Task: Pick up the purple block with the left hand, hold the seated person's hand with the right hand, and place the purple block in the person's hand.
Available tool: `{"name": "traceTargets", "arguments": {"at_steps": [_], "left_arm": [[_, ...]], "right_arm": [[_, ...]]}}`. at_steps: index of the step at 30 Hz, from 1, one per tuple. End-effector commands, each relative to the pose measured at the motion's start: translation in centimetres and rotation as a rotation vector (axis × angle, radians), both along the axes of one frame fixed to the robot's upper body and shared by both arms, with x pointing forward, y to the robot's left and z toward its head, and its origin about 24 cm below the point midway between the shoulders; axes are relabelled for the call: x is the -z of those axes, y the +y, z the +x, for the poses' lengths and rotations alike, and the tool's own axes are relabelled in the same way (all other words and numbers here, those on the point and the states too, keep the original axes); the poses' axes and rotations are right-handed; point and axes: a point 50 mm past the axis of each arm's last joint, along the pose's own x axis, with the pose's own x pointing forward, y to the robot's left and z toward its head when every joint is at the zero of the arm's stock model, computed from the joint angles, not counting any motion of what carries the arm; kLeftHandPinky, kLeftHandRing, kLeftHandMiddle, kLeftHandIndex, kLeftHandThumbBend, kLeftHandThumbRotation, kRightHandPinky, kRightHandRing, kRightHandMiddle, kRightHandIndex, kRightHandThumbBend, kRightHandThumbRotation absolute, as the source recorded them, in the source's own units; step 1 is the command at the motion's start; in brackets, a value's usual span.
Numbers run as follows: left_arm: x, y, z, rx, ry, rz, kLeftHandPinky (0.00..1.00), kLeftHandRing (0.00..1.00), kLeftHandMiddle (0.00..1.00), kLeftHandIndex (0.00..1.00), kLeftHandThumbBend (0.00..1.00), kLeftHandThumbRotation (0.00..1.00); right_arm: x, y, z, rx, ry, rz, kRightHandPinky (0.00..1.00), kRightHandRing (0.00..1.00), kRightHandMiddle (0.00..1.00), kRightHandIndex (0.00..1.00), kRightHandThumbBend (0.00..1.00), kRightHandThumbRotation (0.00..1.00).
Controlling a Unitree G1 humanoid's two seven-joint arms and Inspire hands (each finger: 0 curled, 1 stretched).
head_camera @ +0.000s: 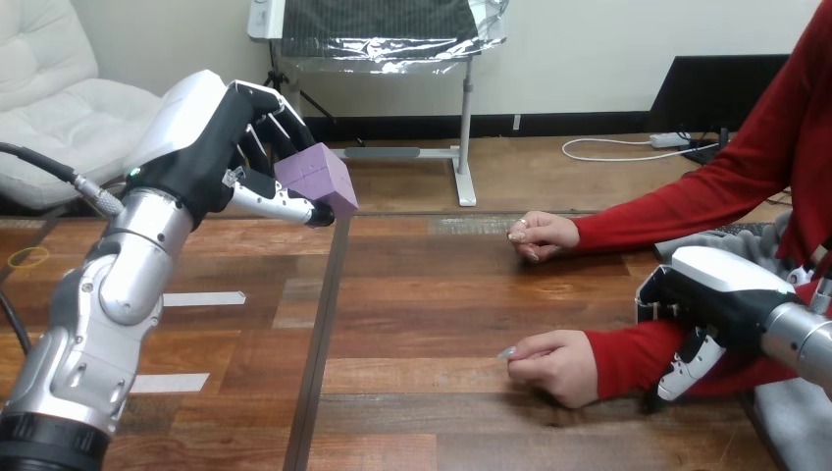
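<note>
My left hand [211,137] is raised above the table's left part, its fingers and thumb curled round the purple block [319,177]. The block is held in the air, well left of the person's hands. My right hand [711,294] sits over the red-sleeved forearm at the right. One finger [687,368] comes down in front of the sleeve and the others reach behind it, so the hand wraps the forearm just behind the wrist. The person's near hand [554,365] rests on the table [422,304] as a loose fist, palm down.
The person's far hand [540,235] lies curled on the table further back, its red sleeve running off to the right. White tape strips [201,298] mark the table's left part. A dark seam [329,304] runs front to back through the tabletop.
</note>
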Motion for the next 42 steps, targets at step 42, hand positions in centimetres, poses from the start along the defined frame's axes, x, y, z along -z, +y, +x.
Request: {"name": "traceTargets", "arguments": {"at_steps": [42], "left_arm": [[1.7,-5.5,1.4,0.087,0.021,-0.248,0.35,0.37,0.42,0.44,0.71,0.00]], "right_arm": [[-6.0,2.3,2.0,-0.075,-0.287,0.264,0.29,0.30,0.34,0.36,0.99,0.15]]}}
